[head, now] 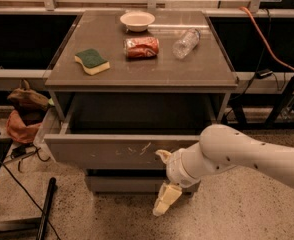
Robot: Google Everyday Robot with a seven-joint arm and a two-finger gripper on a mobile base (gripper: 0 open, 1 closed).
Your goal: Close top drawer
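- Dim workshop scene: speckled floor (pixel 237 219) in front, dark shelving and a metal rail behind.
- Centre frame, a grey metal counter (pixel 207 69) carrying a white bowl (pixel 137 20) at the back, a crushed red can (pixel 141 47) just in front of it, a clear plastic bottle (pixel 186 43) on its side to the can's right, and a green-and-yellow sponge (pixel 92 61) toward the left edge.
- Beneath the counter's top, standing well out toward the camera: the top drawer (pixel 102 151), dark inside, its flat front panel streaked with whitish scratches.
- Under it and set further back, a plainer lower drawer front (pixel 122 184).
- Low at the right end of the top drawer's front panel: the tool (pixel 165 178), on a white arm (pixel 247 156) reaching in from the right edge of the frame.
- Tool released, spread wide and gripping nothing; upper finger (pixel 162 156) at the panel's lower part, touching or just in front of it, impossible to tell which; lower finger (pixel 166 200) hanging below the panel's bottom edge, above the floor.
- Most of the scratched panel stretching away to the tool's left, the drawer's open box behind it.
- At far left, brown and reddish bags (pixel 24 111) and a black pole (pixel 46 209) lying on the floor.
- At right, an orange cable (pixel 267 39) slanting down behind the counter.
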